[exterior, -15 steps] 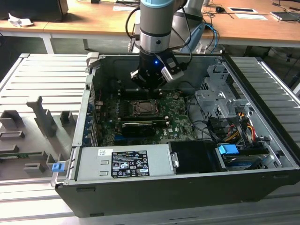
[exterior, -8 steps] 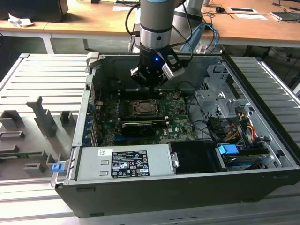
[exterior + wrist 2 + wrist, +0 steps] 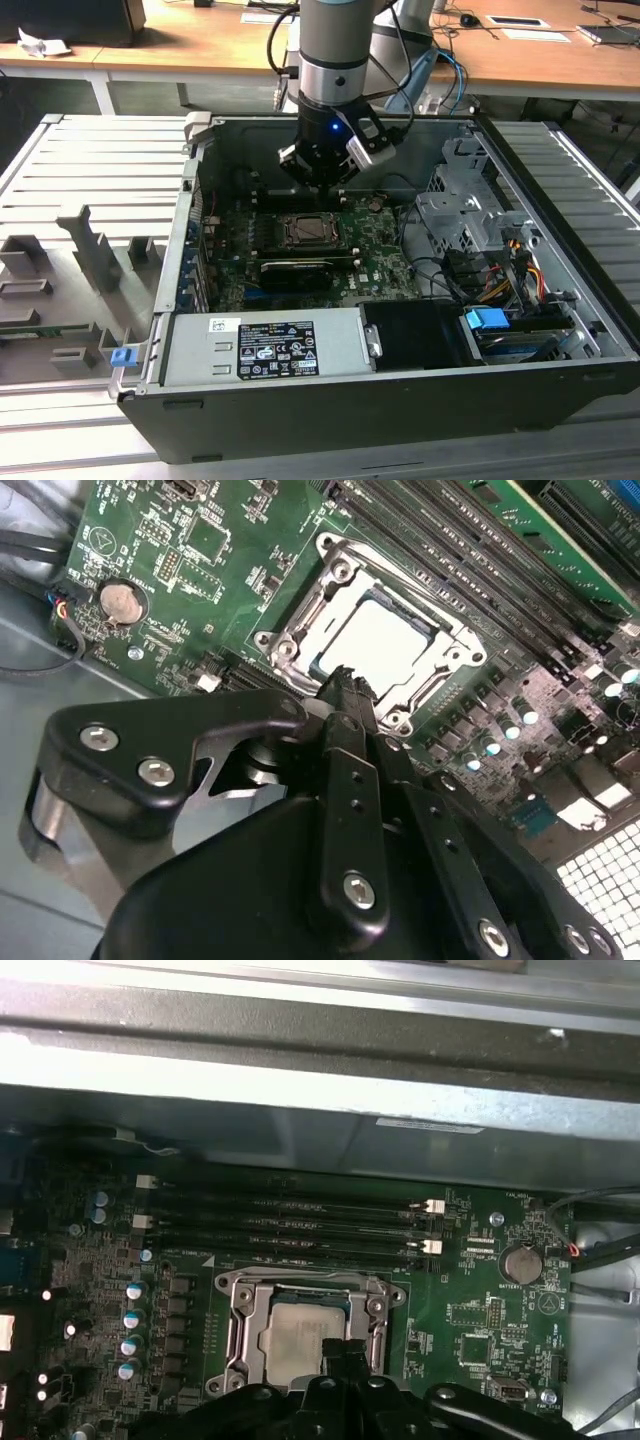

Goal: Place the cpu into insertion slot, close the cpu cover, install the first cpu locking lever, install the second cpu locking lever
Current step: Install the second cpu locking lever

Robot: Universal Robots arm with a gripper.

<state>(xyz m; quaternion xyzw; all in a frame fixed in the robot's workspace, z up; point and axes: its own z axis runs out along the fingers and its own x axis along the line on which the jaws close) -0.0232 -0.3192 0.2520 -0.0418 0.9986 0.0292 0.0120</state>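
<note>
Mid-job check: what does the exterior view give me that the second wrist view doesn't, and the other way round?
Exterior view: the whole open dark computer case, its grey power supply box, the blue-tabbed drive bay and bundled cables, with the grey robot arm reaching down into it.

Second wrist view: the pale silver-grey square cpu lying inside the insertion slot, close up, plus a round coin battery.

Both: the black gripper poised just over the slot, and the green motherboard.
</note>
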